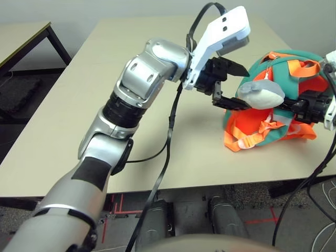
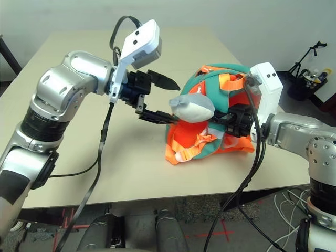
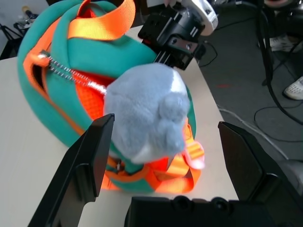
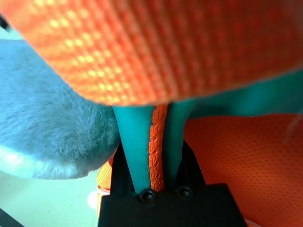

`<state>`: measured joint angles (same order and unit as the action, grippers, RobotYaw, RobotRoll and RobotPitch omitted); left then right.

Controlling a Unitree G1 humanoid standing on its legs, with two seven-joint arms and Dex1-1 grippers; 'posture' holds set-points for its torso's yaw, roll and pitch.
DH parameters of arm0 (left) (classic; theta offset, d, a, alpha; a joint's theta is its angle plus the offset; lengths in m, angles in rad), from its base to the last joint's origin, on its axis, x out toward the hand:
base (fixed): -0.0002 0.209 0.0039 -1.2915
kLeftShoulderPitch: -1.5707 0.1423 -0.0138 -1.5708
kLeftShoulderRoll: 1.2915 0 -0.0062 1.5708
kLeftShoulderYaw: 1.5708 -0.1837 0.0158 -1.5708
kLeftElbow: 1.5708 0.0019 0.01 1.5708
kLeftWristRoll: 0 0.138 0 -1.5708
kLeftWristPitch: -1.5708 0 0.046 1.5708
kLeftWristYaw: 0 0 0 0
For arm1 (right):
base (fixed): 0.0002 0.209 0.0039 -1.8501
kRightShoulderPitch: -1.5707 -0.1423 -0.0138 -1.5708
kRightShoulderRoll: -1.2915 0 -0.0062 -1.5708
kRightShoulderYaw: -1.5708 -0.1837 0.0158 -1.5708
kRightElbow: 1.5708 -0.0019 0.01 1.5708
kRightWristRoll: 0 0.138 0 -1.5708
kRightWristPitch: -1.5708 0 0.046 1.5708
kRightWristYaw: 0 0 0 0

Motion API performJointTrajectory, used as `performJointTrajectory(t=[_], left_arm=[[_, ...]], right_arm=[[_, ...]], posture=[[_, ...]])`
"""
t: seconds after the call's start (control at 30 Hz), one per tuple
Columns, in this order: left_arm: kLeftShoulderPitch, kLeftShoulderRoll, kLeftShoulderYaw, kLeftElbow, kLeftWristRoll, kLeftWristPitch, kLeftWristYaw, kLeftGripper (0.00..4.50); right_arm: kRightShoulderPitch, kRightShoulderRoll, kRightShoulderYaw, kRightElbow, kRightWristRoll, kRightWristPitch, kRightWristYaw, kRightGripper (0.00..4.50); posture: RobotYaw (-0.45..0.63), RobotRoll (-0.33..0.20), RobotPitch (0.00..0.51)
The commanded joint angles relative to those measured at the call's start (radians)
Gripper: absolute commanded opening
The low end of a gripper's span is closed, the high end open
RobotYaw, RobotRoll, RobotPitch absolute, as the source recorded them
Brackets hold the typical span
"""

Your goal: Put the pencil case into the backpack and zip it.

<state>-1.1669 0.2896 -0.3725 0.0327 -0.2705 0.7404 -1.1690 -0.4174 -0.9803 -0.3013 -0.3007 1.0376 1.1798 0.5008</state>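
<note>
Jaws of the left gripper (image 3: 166, 142) stand wide and empty beside the plush shark (image 3: 144, 111); the right gripper's (image 4: 163, 161) pinch the teal backpack's (image 2: 210, 86) orange-zippered edge.

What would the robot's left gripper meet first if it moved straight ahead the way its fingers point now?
Most likely the grey-white plush shark on the backpack, which lies ahead between the left gripper's open fingers; how much gap remains is hard to judge.
</note>
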Motion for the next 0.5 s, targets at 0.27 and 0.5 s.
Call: performJointTrajectory(t=[0.27,0.5], left_arm=[[0.026,-0.018,-0.046,0.052,0.064,-0.05,0.065,4.11],[0.028,-0.038,-0.024,0.068,0.083,-0.071,0.124,3.13]], right_arm=[[-0.015,0.032,-0.01,-0.035,0.012,0.039,-0.008,0.19],[-0.008,0.039,-0.018,-0.04,0.009,0.042,-0.005,0.19]], posture=[[-0.11,0.0,0.106],[-0.1,0.0,0.091]])
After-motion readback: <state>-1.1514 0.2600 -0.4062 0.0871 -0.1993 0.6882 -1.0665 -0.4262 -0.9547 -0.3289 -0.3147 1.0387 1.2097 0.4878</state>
